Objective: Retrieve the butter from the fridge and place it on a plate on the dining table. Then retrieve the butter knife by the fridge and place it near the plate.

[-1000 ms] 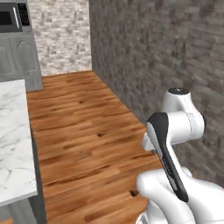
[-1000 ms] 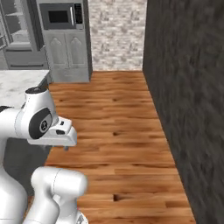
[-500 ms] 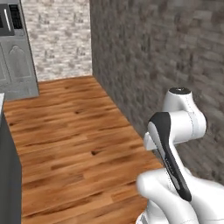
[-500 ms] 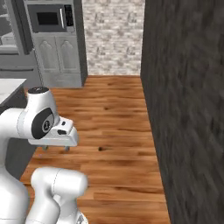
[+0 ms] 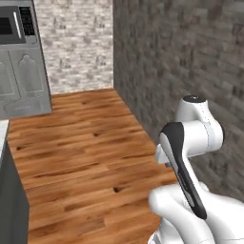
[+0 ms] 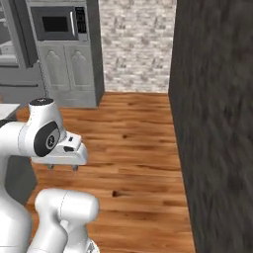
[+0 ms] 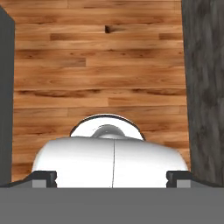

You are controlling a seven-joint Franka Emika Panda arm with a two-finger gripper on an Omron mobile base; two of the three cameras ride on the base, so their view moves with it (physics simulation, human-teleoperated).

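My gripper (image 6: 62, 167) hangs folded close to the arm, above the wooden floor. Its two fingertips (image 7: 43, 177) stand wide apart and open, with nothing between them. A sliver of the dining table (image 5: 3, 127), white marble over a grey base, shows at the left edge, and again behind the arm (image 6: 7, 109). Part of the grey fridge (image 6: 14, 79) stands at the far back left. The butter, the plate and the butter knife are out of view.
A grey cabinet with a built-in microwave (image 6: 58, 23) stands at the back, beside a light brick wall (image 5: 76, 43). A dark stone wall (image 6: 217, 123) runs along the right side. Wooden floor (image 5: 86, 157) stretches ahead between the table and that wall.
The whole picture has shifted, so the base has moved: the marble table has slid off to the left and the dark wall fills more of the right. The gripper stays open.
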